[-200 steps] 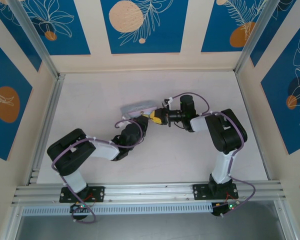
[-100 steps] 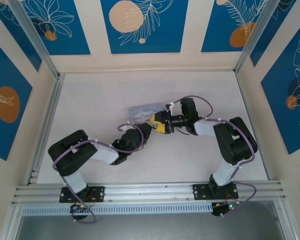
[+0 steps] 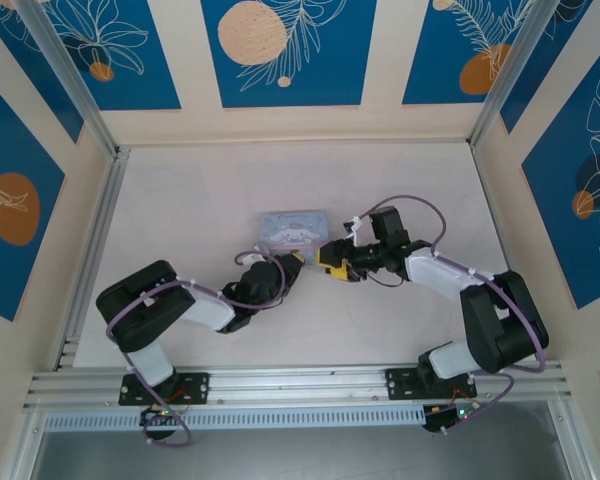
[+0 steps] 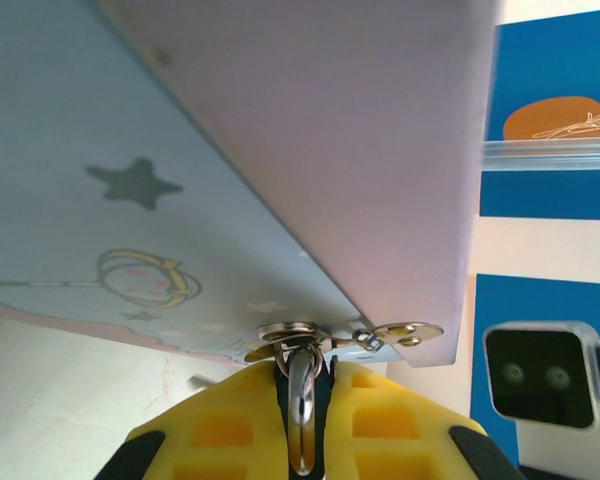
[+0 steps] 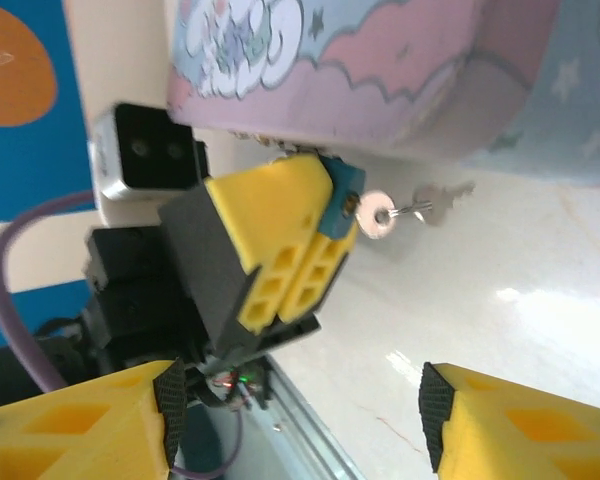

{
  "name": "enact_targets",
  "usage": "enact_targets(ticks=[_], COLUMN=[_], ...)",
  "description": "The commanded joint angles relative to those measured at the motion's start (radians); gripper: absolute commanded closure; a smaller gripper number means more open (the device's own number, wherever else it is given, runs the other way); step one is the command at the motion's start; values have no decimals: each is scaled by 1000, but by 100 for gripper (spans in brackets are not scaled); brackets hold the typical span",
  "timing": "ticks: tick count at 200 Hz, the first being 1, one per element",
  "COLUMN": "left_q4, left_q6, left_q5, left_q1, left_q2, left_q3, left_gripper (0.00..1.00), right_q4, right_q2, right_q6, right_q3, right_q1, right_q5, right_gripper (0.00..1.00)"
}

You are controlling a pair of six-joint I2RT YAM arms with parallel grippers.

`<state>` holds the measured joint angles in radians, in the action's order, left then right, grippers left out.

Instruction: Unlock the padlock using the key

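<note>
The left gripper (image 4: 302, 410) is closed on the padlock (image 5: 342, 190), which hangs at the 6 o'clock edge of the tin (image 5: 380, 60). The key (image 5: 380, 215) seems to sit in the padlock and sticks out toward 3 o'clock. The right gripper (image 5: 300, 420) is partly open, empty, and near the key. I judge the turning step comes next: pinch the key head squarely and rotate it while the left gripper holds firm.

White tabletop (image 3: 200, 200), cream walls (image 3: 380, 60), blue floral panels (image 3: 280, 50), aluminium rail (image 3: 300, 380) along near edge.
</note>
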<state>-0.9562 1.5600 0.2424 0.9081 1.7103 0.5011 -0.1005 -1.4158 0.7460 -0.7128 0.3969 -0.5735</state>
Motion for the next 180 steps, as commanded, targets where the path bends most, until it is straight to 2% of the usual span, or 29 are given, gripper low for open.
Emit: enact_targets(ticks=[1,33,60,81,105,180], left_q4=[-13,31,103,168,215,258], left_q6=[-32,-38,-56,-79,-97,-116], left_q5=[-44,-113,-178,-230,-276,-330], left_q1=[-16,-42,-62,-76,-86,-97], left_q2=[-24,-47,-79,-104,-121,-118], left_q3=[1,13,32,56,81,120], left_gripper=[100,100,100,100,100,100], right_q4=[-186,-210,-143,-67,6,33], right_q2=[57,86,108,128,160,125], right_q6=[-176,-330,-428,-486,-540,-629], right_q3=[-43,-67,-37,9,54,32], right_q1=[81,202,258,276,295,378], right_q5=[257,592,757,802,796,860], right_gripper=[39,45,50,53,61,60])
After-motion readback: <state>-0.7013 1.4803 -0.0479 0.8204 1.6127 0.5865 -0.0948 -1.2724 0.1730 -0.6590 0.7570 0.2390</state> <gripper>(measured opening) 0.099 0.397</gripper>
